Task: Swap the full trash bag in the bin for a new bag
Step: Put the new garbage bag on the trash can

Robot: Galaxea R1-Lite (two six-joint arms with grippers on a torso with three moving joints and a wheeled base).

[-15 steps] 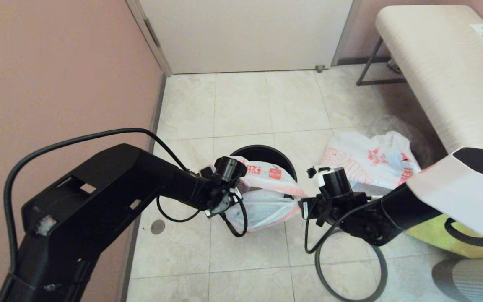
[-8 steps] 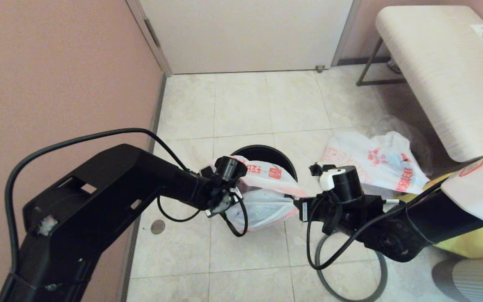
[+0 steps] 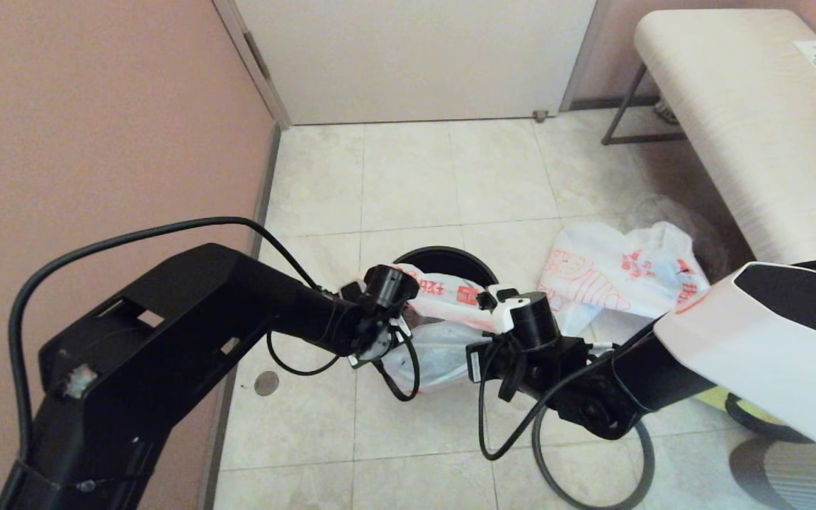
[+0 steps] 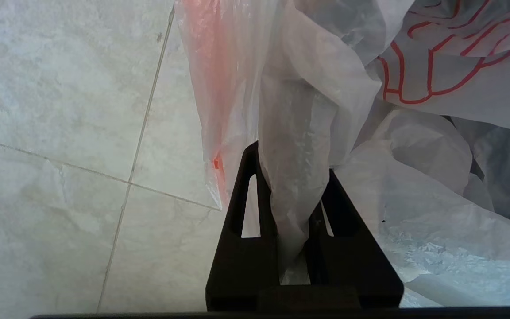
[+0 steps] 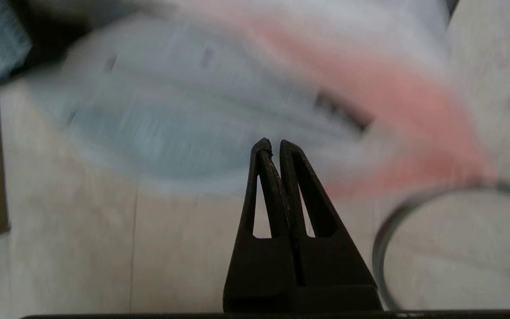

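Observation:
The black bin [image 3: 450, 256] stands on the tiled floor near the left wall. A white bag with red print [image 3: 443, 295] drapes over its near rim and hangs down the front. My left gripper [image 4: 292, 166] is shut on a bunched fold of this bag [image 4: 299, 133] at the bin's left side. My right gripper [image 5: 272, 142] is shut with nothing between its fingers, close to the bag's right side. A thin grey hoop [image 5: 381, 241] lies on the floor [image 3: 408, 177] beside it, also seen under the right arm as the hoop [image 3: 540, 460].
A second white bag with red print [image 3: 620, 273] lies right of the bin, with a clear bag [image 3: 663, 212] behind it. A bench [image 3: 727, 120] stands at the far right. A yellow bag [image 3: 716, 400] is partly hidden under my right arm. The pink wall [image 3: 96, 127] runs close on the left.
My right arm has swung left toward the bin and its jaws have gone from open to shut. The bag's right corner still stretches toward it. The left arm has held still.

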